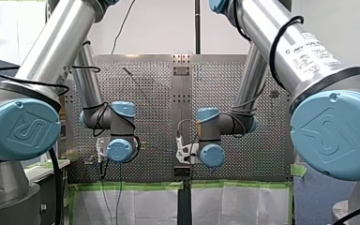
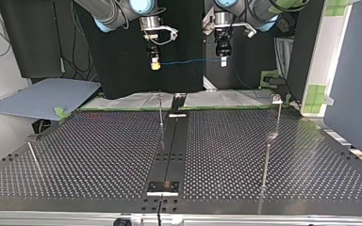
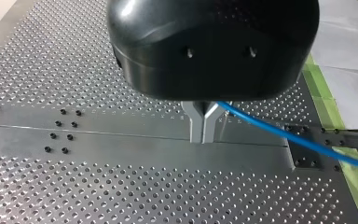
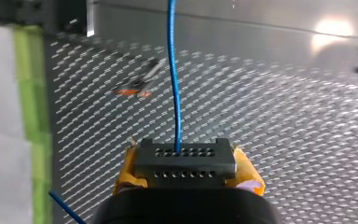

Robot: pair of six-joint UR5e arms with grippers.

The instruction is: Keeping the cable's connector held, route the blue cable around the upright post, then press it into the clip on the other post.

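The thin blue cable [image 2: 188,60] runs taut and nearly level in the air above the perforated metal table [image 2: 99,155]. Its dark grey connector block [image 4: 185,161], with two rows of holes, is clamped between the yellow pads of my right gripper [image 2: 155,63], and my left gripper [image 3: 203,134] pinches its metal fingers together on the cable further along. In the top view a thin upright metal post [image 2: 160,113] stands near the table's middle and a second thin post with a small fitting on top [image 2: 278,113] stands at the right, both below the cable and apart from it.
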